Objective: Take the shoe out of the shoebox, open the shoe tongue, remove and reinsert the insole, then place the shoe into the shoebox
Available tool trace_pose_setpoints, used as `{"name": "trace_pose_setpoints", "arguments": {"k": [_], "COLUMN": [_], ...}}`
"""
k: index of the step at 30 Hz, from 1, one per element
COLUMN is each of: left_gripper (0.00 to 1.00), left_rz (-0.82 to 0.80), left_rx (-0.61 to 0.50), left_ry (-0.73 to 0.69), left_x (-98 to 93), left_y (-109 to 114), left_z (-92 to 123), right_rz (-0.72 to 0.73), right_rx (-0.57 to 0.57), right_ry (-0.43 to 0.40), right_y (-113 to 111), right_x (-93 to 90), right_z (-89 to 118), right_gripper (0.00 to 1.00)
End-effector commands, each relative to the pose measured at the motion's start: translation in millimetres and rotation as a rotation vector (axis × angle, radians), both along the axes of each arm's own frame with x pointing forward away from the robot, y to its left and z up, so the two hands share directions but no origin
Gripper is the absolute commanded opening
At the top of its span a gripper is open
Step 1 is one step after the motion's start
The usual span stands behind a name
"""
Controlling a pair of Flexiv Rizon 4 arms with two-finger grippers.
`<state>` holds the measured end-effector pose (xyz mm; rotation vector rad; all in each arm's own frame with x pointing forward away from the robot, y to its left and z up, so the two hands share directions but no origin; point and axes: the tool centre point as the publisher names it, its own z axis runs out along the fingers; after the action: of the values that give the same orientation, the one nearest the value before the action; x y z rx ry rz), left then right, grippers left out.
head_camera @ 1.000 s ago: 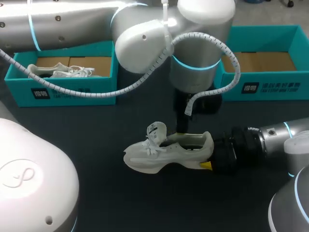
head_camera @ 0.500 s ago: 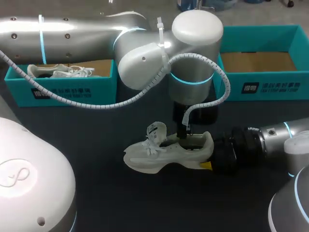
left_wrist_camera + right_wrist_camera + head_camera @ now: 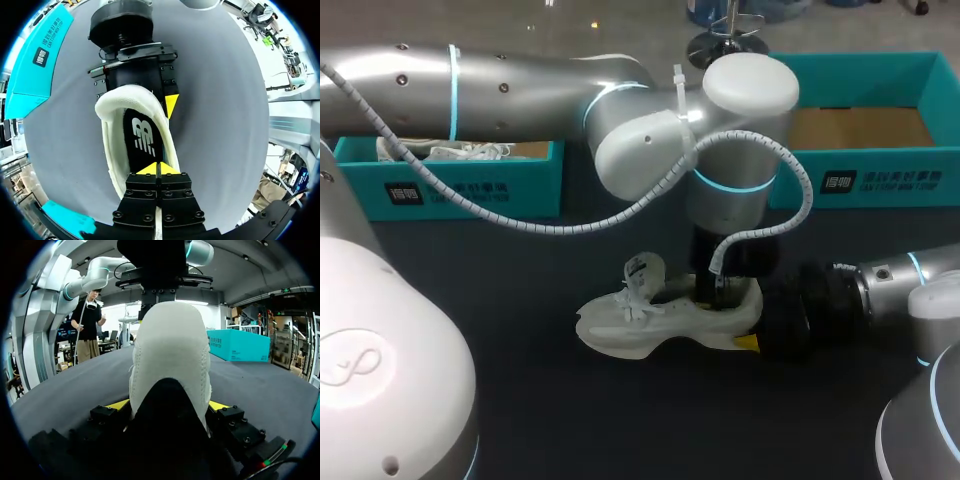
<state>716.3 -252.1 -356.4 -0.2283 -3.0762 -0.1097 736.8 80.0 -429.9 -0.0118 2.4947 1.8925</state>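
L gripper point(image 3: 159, 169): yellow tips pressed together, no gap, down inside the shoe point(image 3: 640, 325) opening, just over the dark insole point(image 3: 142, 140) (can't tell if they pinch it). R gripper point(image 3: 169, 405): fingers spread, clamped on the heel point(image 3: 170, 350) from both sides. Shoe sits sole-down on the table point(image 3: 520, 400), tongue point(image 3: 645, 268) standing up. Further back: L shoebox point(image 3: 470, 190) w/ a second shoe point(image 3: 445, 152) inside, R shoebox point(image 3: 865, 180) well apart.

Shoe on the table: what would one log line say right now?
shoe: upright on table, tongue raised | right gripper: shut on shoe | left gripper: shut, tips inside shoe over insole
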Motion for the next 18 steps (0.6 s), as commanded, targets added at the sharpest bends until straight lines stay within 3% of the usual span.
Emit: {"name": "trace_pose_setpoints", "arguments": {"k": [1,15,17,18], "left_gripper": [0.0,0.02,0.34,0.4], "left_rz": [-0.001,-0.035,-0.035,-0.036], "left_rx": [0.003,0.006,0.006,0.006], "left_ry": [0.007,0.011,0.011,0.01], "left_x": [-3.3,-11.8,-11.7,-11.6], "left_y": [4.9,8.5,7.2,7.1], "left_z": [-7.1,-15.0,-15.3,-15.3], "right_rz": [-0.001,-0.001,-0.001,-0.001], "right_rx": [-0.002,-0.002,-0.002,-0.002], "right_ry": [0.0,0.0,0.0,0.0], "right_y": [1.6,1.6,1.6,1.6], "right_x": [0.4,0.4,0.4,0.4], "right_z": [-1.7,-1.7,-1.7,-1.7], "right_gripper": [0.0,0.0,0.0,0.0]}}
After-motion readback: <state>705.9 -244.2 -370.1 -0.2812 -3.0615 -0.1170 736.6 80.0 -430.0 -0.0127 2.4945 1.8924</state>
